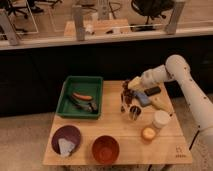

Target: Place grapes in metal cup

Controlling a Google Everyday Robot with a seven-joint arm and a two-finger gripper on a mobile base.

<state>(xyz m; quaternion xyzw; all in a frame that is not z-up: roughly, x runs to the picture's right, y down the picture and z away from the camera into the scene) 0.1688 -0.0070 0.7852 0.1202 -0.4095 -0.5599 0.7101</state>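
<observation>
Gripper (126,91), just up-left of the metal cup (134,112), grips the grapes (125,102); single berries blur into one dark mass. Robot arm (192,87) cut off at right edge. Green tray (62,102) holds a carrot-like orange item and a dark tool.

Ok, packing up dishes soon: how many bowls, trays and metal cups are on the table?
bowls: 2 (purple bowl, red-brown bowl)
green tray: 1
metal cup: 1
total: 4
The gripper holds the grapes close by the metal cup.
</observation>
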